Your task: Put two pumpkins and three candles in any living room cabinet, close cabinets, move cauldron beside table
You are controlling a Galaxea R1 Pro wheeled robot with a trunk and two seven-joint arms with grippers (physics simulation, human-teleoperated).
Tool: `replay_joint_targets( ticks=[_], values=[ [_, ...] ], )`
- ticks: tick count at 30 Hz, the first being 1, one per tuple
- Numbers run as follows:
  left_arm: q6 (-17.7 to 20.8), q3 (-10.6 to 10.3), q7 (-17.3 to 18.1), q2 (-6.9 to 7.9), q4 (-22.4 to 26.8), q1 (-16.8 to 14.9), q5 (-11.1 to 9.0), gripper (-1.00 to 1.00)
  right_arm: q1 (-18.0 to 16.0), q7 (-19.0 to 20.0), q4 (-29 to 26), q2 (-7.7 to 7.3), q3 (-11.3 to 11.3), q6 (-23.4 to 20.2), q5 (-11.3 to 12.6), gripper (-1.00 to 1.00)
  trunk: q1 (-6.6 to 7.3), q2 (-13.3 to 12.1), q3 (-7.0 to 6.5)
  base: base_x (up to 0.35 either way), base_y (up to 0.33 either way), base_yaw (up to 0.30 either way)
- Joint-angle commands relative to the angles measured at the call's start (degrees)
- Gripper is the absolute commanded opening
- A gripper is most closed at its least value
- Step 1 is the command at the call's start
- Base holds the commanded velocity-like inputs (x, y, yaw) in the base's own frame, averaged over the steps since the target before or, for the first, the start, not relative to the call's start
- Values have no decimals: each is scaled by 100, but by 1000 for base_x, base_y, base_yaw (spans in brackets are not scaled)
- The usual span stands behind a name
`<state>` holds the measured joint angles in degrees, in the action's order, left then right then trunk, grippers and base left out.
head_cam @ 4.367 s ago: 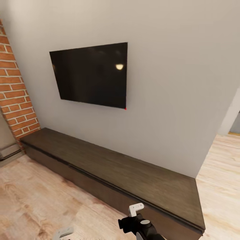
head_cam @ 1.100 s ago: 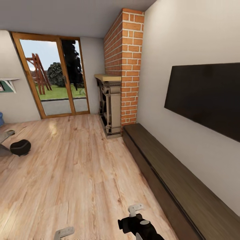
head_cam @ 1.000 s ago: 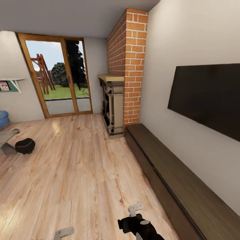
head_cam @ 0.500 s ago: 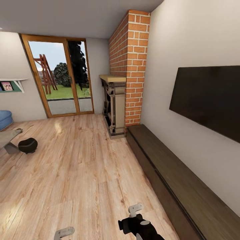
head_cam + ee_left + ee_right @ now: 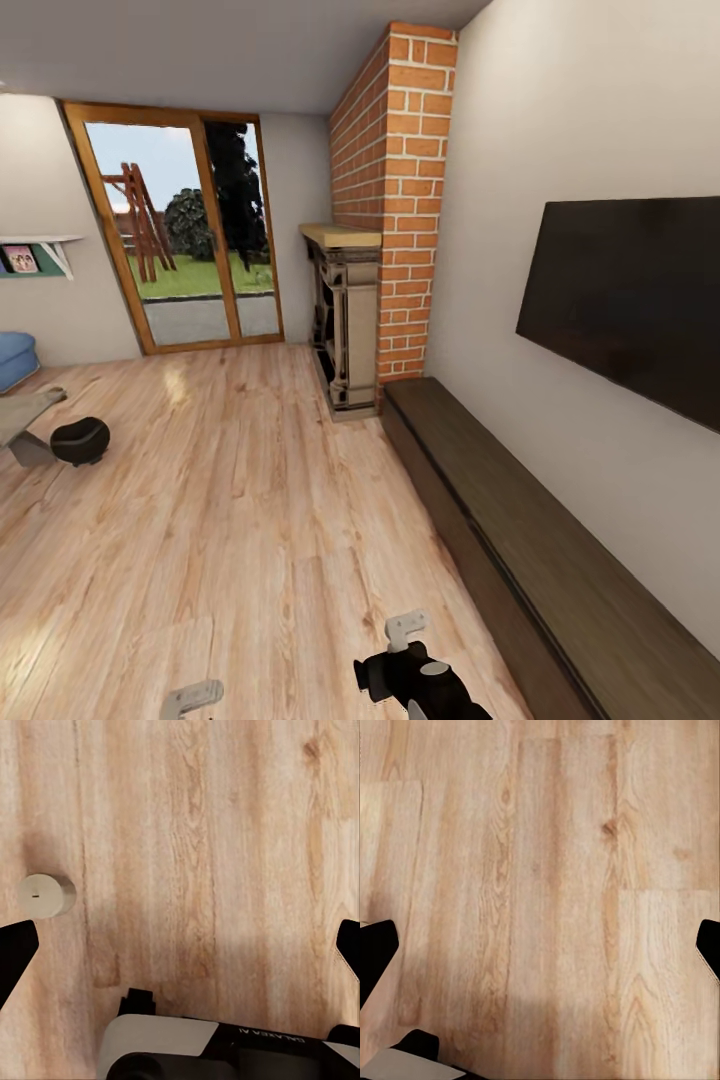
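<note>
Since 4.4 s ago we've swung off the TV toward the fireplace (image 5: 345,320) — cabinet (image 5: 520,540) shut beside it, cauldron (image 5: 80,441) far across. Left gripper (image 5: 180,945) and right gripper (image 5: 540,945) spread, empty. Risk: we roll over the candle (image 5: 45,895) underneath.

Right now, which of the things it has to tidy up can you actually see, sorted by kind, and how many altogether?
Candles: 1, the pale candle lying on the wood floor.
Cauldrons: 1, the black cauldron beside the low table.
Cabinets: 1, the long dark cabinet, drawers shut.
Pumpkins: 0.
Total: 3.
</note>
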<state>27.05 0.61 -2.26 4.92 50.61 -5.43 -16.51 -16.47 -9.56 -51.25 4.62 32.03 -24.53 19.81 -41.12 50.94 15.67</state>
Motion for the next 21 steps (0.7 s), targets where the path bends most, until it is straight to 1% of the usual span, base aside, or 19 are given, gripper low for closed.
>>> replay_joint_targets(
  ticks=[1,8,11,15,21],
  values=[
    [32,2,-25,0,10,-2,-58,100,-5,-55,-9,-2,20,-17,60,100,-3,5,8,263,-169,181],
    [31,3,-20,0,10,-2,-55,100,-5,-55,-9,3,22,-16,59,100,-3,5,8,257,-204,256],
    [30,3,-23,0,10,-2,-51,100,-5,-55,-11,4,22,-16,58,100,-3,5,8,277,-126,262],
    [29,1,-25,0,10,-2,-49,100,-5,-53,-11,-3,22,-16,58,100,-3,5,8,306,-40,106],
    [30,8,7,0,10,-2,-50,100,-5,-50,-14,-8,22,-16,58,100,-3,5,8,297,42,22]
  ],
)
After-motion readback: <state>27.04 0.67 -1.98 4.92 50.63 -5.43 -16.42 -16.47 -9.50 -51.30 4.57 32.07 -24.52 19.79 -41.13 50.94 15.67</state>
